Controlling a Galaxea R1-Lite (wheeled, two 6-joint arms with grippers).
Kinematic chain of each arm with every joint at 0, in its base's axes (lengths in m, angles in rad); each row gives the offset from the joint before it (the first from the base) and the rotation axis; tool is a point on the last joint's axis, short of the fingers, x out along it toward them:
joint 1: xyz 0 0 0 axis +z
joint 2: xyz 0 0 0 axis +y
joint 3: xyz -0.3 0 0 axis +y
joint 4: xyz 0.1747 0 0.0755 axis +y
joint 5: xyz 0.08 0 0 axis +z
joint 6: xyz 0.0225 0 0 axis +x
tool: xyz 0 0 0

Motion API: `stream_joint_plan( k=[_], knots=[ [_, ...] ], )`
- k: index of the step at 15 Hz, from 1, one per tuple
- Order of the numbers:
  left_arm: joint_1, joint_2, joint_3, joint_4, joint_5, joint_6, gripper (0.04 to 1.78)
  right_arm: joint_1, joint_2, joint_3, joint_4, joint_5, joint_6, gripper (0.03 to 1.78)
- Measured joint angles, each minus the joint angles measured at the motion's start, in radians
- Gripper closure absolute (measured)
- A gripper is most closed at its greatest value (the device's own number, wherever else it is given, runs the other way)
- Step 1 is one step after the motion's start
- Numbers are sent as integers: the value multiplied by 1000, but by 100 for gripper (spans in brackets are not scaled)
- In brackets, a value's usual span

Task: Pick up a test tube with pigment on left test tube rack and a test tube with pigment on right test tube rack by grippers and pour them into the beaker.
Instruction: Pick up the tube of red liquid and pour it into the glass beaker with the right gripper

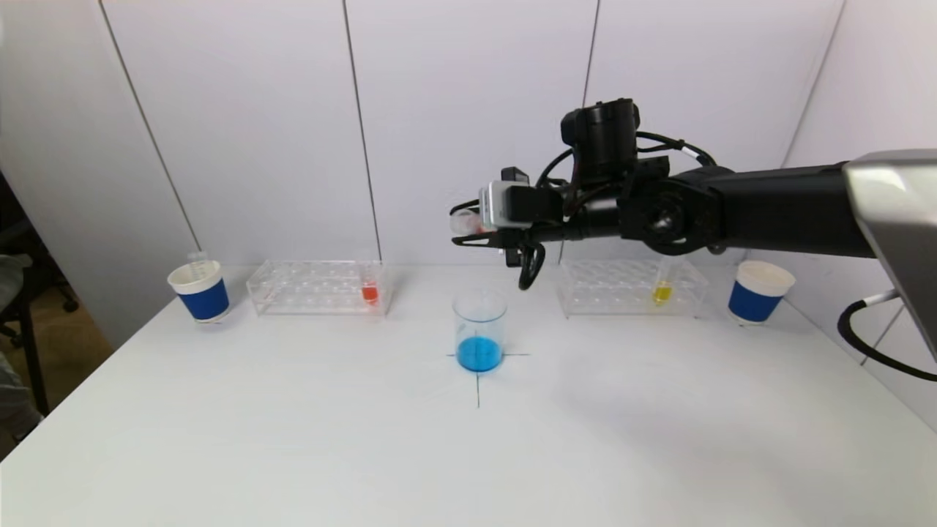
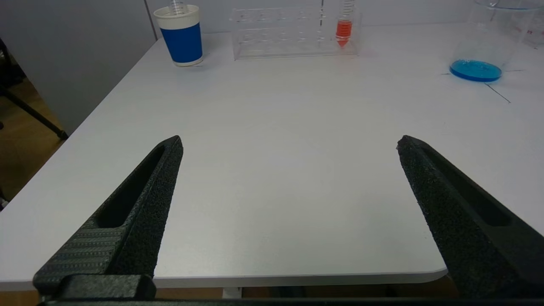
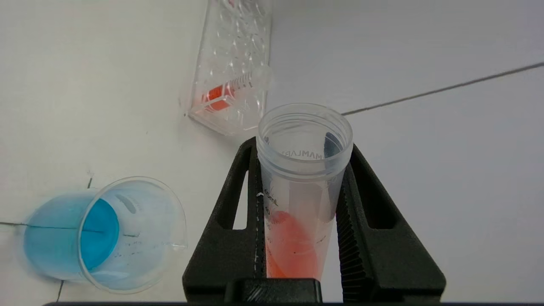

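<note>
Your right gripper (image 3: 299, 212) is clamped on the test tube (image 3: 304, 170), jaws on its mid-body, open mouth pointing away from the wrist. Red-orange pigment pools at the tube's closed end, back between the jaws. The tube lies near horizontal, up in the air above the table (image 1: 293, 439).

Handling, my read: thin clear plastic, light, smooth wall, so it can twist in the grip. Ribbed pads on the straight section below the threaded rim are the right hold. Don't squeeze harder; it looks like it'd flex. Liquid is shallow and will run fast once the mouth dips.

The beaker (image 1: 480, 331) sits below the claw and slightly ahead of the tube mouth, blue liquid in the bottom, on a cross mark. Wide rim, but line the mouth over it before tipping further. Nothing stands between claw and beaker.

Beyond the claw to its left: left rack (image 1: 318, 287) with an orange tube (image 1: 370, 291), then a blue cup (image 1: 200, 290). Behind the arm: right rack (image 1: 633, 289) with a yellow tube (image 1: 662, 291), another cup (image 1: 760, 292) past it.

Left gripper (image 2: 289, 178) is parked at the near table edge, jaws spread wide, empty. Open tabletop ahead of it.
</note>
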Motion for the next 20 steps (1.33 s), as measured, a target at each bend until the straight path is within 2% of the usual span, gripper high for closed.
stream_joint_plan(
  k=[5,10,16,20],
  knots=[
    [1,0,0,0,0,0,6,-16,-4,67,-82,44,-45,128],
    [0,0,0,0,0,0,6,-68,43,70,-150,73,-117,128],
    [0,0,0,0,0,0,6,-86,96,88,-251,89,-188,128],
    [0,0,0,0,0,0,6,-87,121,92,-271,89,-248,128]
  ],
)
